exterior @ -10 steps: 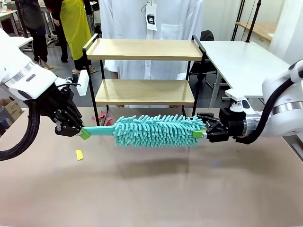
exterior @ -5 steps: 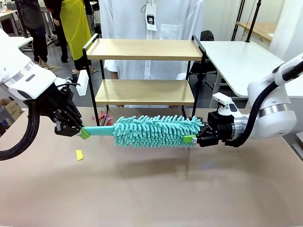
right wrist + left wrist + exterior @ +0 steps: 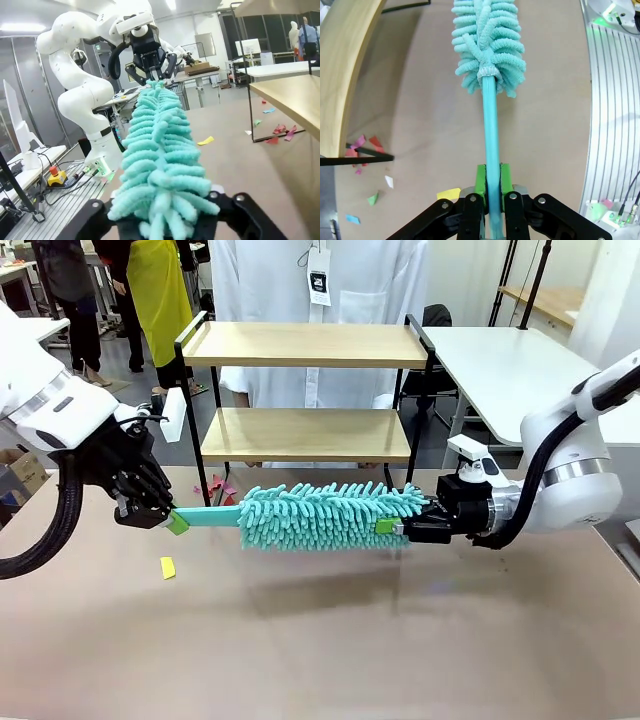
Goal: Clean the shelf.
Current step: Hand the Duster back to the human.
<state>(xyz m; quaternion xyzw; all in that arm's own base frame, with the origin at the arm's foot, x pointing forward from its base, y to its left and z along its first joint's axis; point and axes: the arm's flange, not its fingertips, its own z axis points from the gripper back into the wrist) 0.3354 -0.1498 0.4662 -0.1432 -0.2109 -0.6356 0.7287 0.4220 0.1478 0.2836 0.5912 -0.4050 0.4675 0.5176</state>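
The shelf point(image 3: 305, 345) stands at the table's far edge, both wooden boards bare. A teal fluffy duster point(image 3: 320, 515) hangs level above the table in front of it. My left gripper point(image 3: 172, 520) is shut on the duster's flat handle; in the left wrist view the green pads point(image 3: 481, 181) clamp the handle point(image 3: 490, 130) and the head point(image 3: 487, 45) points away. My right gripper point(image 3: 390, 527) is closing on the fluffy far end. In the right wrist view the duster point(image 3: 155, 150) hides my right gripper's point(image 3: 165, 220) fingers, and the left gripper point(image 3: 152, 75) holds the far end.
A person in a white coat point(image 3: 320, 280) stands behind the shelf. A yellow paper scrap point(image 3: 167, 567) lies on the brown table, and coloured scraps point(image 3: 218, 488) lie under the shelf. A white table point(image 3: 510, 370) stands at the back right.
My right gripper has moved left onto the duster's fluffy end and gone from open to partly shut on it. The left gripper and the handle have stayed put.
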